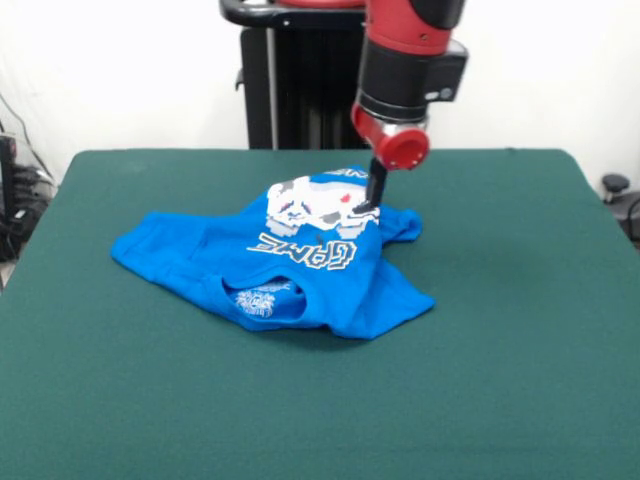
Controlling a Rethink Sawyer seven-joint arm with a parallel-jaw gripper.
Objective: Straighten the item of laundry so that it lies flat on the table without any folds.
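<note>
The bright blue T-shirt (290, 255) lies crumpled on the dark green table (500, 340), a little left of the middle. Its white controller print and "GAME" lettering face up, creased. The neck opening with a white label shows at the near edge. Folds run across the body and the right side is bunched up. The red and black arm comes down from above. My gripper (368, 207) hovers above the shirt by the print's right end. Its dark fingers look close together above the cloth.
The robot's black pedestal (290, 80) stands behind the table's far edge. Cables and equipment (20, 190) sit off the table's left side. A small dark object (615, 185) is past the right edge.
</note>
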